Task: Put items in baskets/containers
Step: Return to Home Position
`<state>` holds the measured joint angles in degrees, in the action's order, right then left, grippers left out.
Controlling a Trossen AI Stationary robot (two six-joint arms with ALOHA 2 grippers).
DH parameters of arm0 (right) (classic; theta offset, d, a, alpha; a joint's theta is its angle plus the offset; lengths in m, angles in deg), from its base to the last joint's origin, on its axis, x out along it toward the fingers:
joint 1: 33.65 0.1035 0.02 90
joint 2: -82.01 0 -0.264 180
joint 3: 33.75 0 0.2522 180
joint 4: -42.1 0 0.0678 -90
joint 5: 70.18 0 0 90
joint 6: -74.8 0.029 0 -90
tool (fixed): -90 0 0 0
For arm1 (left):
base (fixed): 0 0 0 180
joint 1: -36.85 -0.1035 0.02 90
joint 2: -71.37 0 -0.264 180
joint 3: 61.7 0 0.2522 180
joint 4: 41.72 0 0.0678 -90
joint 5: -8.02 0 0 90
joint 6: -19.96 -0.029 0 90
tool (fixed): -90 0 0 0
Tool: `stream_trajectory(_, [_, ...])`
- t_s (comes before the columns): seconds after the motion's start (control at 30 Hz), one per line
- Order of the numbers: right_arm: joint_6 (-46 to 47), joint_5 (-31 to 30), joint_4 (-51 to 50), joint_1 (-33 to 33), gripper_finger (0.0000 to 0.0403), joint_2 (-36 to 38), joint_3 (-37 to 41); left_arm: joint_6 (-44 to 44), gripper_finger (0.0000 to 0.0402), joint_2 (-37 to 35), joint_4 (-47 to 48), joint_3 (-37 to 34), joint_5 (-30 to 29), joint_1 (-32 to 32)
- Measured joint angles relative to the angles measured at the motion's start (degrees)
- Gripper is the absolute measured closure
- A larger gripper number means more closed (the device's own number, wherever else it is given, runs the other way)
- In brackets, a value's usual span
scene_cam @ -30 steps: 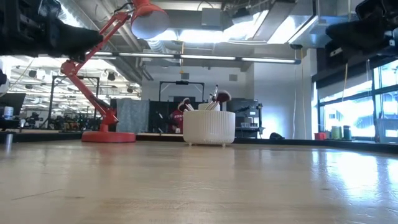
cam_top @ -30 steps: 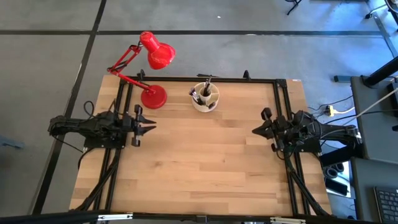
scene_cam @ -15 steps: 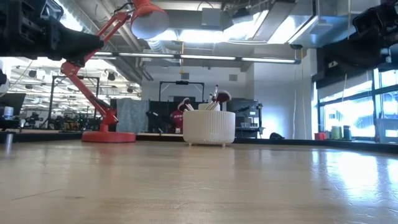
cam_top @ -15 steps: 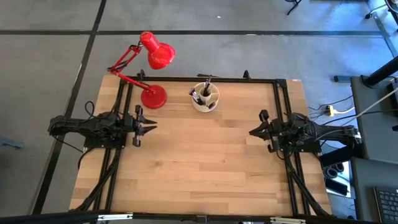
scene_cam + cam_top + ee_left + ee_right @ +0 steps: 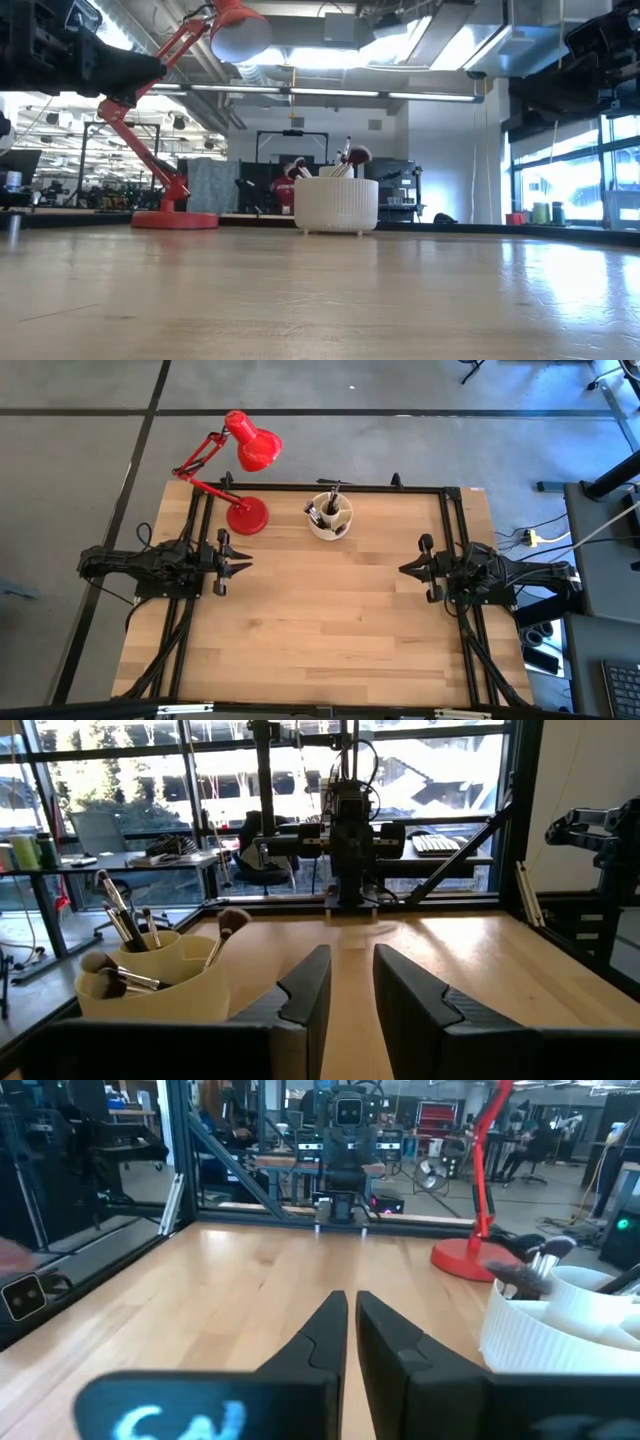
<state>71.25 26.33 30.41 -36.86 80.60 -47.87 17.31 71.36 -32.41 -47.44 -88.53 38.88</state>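
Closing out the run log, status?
Left gripper open, empty, left side. Right gripper shut, empty, right side. Brushes in organiser. Lamp beside it, clear of both.

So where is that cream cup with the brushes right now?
High view: the cream cup sits at the far edge of the table, just right of the red lamp.

Ribbed cream organiser (image 5: pixel 336 205), red lamp (image 5: pixel 247 516)
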Motion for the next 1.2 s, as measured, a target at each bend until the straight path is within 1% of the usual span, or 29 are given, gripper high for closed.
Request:
stream_trajectory(1.1, [0.93,0.10,0.00,0.00,0.0375,-0.02,0.00,-0.03,0.0327,0.00,0.00,0.00,0.00,0.00])
stream_trajectory(1.13, [1.56,0.12,0.02,0.00,0.0375,-0.02,0.00,-0.04,0.0327,0.00,0.00,0.00,0.00,0.01])
stream_trajectory(1.2, [6.84,0.45,0.56,0.00,0.0375,-0.02,0.00,-0.03,0.0327,0.00,0.00,0.00,0.00,0.00])
